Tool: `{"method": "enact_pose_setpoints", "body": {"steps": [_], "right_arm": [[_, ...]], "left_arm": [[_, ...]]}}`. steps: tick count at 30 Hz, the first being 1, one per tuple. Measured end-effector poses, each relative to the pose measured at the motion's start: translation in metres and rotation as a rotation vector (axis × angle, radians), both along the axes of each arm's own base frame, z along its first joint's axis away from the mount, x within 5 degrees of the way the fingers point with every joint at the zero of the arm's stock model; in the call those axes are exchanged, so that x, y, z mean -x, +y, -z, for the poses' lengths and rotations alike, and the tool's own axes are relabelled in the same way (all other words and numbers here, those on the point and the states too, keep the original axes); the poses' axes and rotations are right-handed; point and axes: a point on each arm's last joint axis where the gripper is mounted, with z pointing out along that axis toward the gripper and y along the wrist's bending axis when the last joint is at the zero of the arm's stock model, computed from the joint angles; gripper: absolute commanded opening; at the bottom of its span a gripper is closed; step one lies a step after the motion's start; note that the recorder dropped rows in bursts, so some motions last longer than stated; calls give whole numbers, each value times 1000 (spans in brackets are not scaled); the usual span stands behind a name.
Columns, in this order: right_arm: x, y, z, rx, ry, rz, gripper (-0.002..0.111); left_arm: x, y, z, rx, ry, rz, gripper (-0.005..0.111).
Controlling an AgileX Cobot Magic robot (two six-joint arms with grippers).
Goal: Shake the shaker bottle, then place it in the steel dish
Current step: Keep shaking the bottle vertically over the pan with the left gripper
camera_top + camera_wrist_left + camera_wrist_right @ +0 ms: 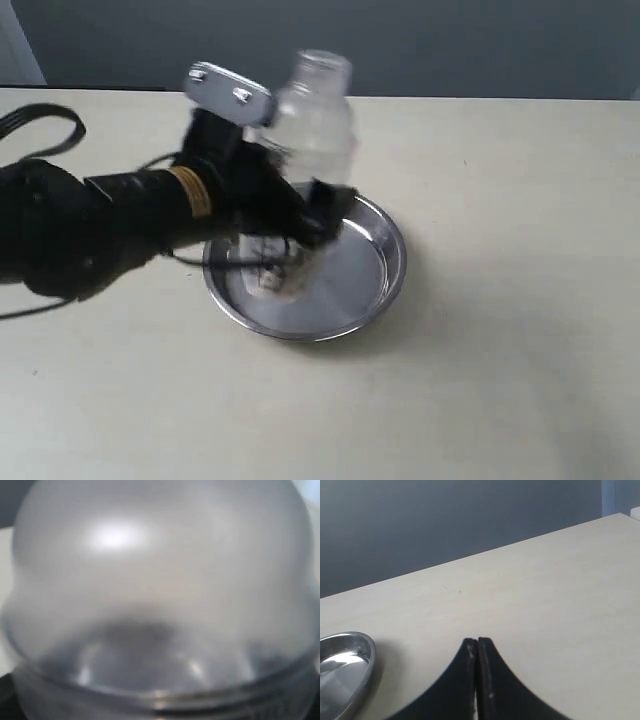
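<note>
The clear shaker bottle (315, 120) is held about upright, blurred, its cap at the top and its lower end showing against the steel dish (375, 270). I cannot tell whether its base touches the dish floor. My left gripper (290, 215) reaches in from the left and is shut around the bottle's middle. In the left wrist view the shaker bottle's domed shoulder (160, 580) fills the picture and hides the fingers. My right gripper (477, 642) is shut with nothing in it, above bare table, and the steel dish's rim (362, 665) shows off to one side of it. It is out of the exterior view.
The pale table (500, 380) stretches around the dish. A black cable (40, 125) loops at the far left behind my left arm. A dark wall runs behind the table's far edge.
</note>
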Motion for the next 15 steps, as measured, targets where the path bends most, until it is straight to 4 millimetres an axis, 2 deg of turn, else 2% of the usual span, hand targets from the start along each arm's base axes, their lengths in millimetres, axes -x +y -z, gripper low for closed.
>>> {"method": "enact_pose_setpoints", "body": {"steps": [2,5,6,9,10,11,13,15], "right_arm": [[0,0,0,0,0,0,-1],[0,0,0,0,1,0,-1],[0,0,0,0,1,0,-1],[0,0,0,0,1,0,-1],[0,0,0,0,1,0,-1],[0,0,0,0,1,0,-1],[0,0,0,0,1,0,-1],[0,0,0,0,1,0,-1]], "left_arm": [[-8,9,6,39,49,-66,0],[9,-15,3,-118,-23,162,0],[8,-15,2,-120,-46,158,0],[-16,15,3,56,32,-134,0],[-20,22,4,72,46,-173,0],[-18,18,3,28,36,-120,0],[-2,-4,-2,-130,-45,104,0],[3,-12,-7,-147,-104,157,0]]}}
